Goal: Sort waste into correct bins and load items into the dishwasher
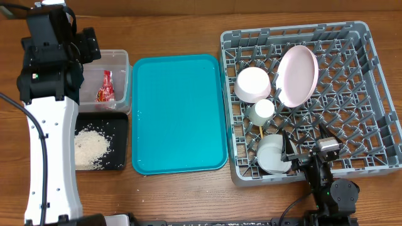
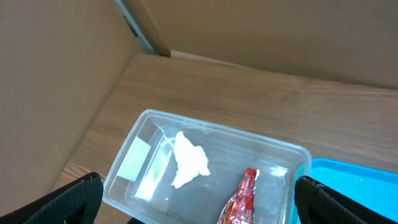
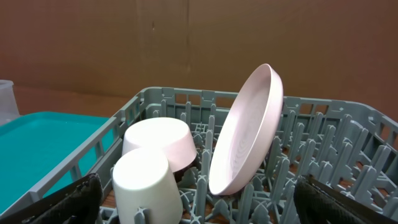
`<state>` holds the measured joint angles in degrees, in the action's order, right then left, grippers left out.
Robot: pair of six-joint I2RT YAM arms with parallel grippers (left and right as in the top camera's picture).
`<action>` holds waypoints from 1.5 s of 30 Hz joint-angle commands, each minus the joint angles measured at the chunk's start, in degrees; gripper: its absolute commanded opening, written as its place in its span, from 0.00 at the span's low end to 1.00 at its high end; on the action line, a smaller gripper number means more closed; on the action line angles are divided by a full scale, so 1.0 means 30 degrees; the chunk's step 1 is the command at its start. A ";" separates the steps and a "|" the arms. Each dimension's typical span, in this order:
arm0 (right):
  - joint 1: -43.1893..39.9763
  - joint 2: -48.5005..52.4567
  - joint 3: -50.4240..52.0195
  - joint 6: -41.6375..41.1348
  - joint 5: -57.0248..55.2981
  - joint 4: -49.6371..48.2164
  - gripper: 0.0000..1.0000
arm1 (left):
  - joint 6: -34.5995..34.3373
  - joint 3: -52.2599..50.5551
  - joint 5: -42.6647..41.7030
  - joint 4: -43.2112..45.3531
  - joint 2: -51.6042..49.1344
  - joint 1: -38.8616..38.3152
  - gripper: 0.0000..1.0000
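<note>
The left hand (image 2: 198,202), fingers spread wide and empty, hovers over the clear glossy plastic tub (image 1: 127,75) at 10 o'clock. The tub holds a crumpled white tissue wad (image 2: 188,160) and a shiny red wrapper (image 2: 241,200). Grainy rice (image 1: 91,147) lies in the matte black tray (image 1: 119,125) at 8 o'clock. The right hand (image 3: 198,200), also spread and empty, hangs at the pegged grey rack (image 1: 370,94), which carries a smooth round pink plate (image 3: 245,134) on edge, a white bowl (image 3: 158,143) and cups (image 1: 264,110).

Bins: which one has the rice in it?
The shallow black tray holds the rice; the clear tub has a red wrapper and a tissue.
</note>
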<state>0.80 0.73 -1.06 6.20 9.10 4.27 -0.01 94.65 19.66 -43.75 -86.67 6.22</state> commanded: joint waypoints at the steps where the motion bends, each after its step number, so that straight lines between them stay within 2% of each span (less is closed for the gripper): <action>1: -0.0007 -0.0189 0.0197 -0.0087 0.0000 -0.0131 1.00 | -0.0219 0.0255 -0.0073 0.0073 0.1989 -0.0721 1.00; 16: -0.0007 -0.0189 0.0197 -0.0080 0.0000 -0.0131 1.00 | -0.0211 0.0153 -0.0073 0.0080 0.6411 -0.4029 1.00; 21: -0.0007 -0.0189 0.0197 -0.0087 0.0000 -0.0131 1.00 | -0.0211 -0.1217 -0.0073 0.0087 0.7490 -0.4787 1.00; 29: -0.0007 -0.0189 0.0197 -0.0087 0.0000 -0.0131 1.00 | -0.0211 -0.7497 -0.0073 0.0073 0.9420 -0.4838 1.00; 39: -0.0007 -0.0189 0.0197 -0.0087 0.0000 -0.0131 1.00 | -0.0211 -1.7741 -0.0073 0.0080 1.3180 -0.4838 1.00; 45: -0.0007 -0.0189 0.0197 -0.0087 0.0000 -0.0131 1.00 | -0.0211 -2.2717 -0.0073 0.0080 1.4936 -0.4838 1.00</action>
<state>0.78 0.73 -1.06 6.17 9.13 4.21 -0.01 33.36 19.49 -43.77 -44.62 -7.90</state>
